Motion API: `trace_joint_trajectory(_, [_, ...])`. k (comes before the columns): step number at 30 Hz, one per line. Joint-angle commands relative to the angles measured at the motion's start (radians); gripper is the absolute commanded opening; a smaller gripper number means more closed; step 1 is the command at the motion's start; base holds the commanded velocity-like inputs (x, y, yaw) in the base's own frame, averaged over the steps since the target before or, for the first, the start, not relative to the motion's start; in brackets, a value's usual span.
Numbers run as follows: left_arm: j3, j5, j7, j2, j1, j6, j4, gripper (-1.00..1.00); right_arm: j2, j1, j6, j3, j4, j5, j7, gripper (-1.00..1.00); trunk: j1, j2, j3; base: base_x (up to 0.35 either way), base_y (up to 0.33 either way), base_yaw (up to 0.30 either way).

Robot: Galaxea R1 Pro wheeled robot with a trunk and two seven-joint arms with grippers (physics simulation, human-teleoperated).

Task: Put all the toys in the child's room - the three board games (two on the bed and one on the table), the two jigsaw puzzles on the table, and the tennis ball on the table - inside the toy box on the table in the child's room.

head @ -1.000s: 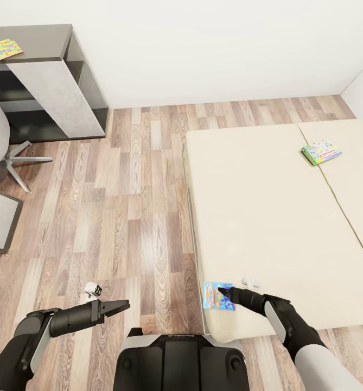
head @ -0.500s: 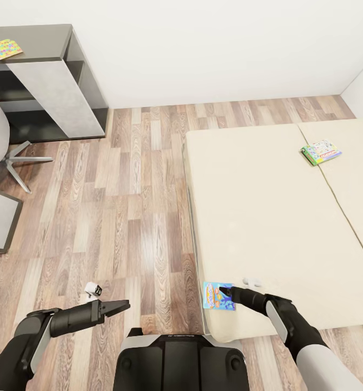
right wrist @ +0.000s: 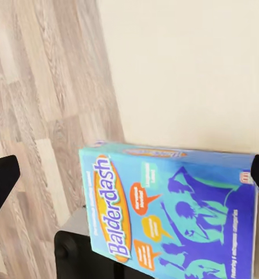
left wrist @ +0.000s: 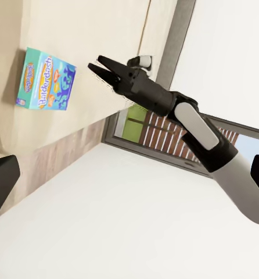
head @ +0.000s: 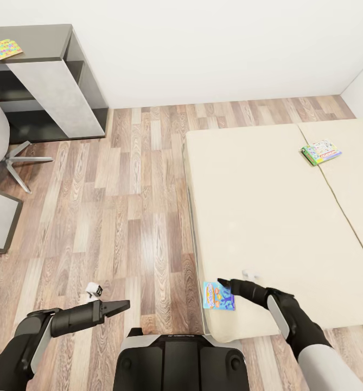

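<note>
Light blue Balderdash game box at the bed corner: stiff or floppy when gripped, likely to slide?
The light blue flat rectangular Balderdash game box shows crisp straight edges, so probably stiff cardboard, likely light. It lies flat on the plain beige mattress, so it shouldn't roll. It sits at the mattress edge, so a push from the open right gripper might slide it off.

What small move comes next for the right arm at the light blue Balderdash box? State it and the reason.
Probably move the right gripper further forward, away from the flat light blue Balderdash game box, with its fingers still open. The box lies on the beige mattress at its near corner, and the right wrist view shows it low and off-centre, nearer the right fingertip, not yet gripped.
</note>
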Motion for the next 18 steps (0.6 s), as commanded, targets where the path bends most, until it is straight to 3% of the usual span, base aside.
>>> trace_joint_trajectory(1, [0.000, 0.001, -0.001, 0.000, 0.000, 0.011, 0.000, 1.00, 0.000, 0.001, 0.014, -0.002, -0.020, -0.007, 0.006, 1.00, 0.001, -0.001, -0.001, 0.000, 0.000, 0.000])
trace_joint_trajectory(18, [0.001, 0.001, 0.002, 0.000, 0.000, 0.011, 0.000, 1.00, -0.001, 0.003, 0.051, -0.011, -0.075, -0.014, 0.020, 1.00, 0.001, -0.001, -0.001, 0.000, 0.000, 0.000])
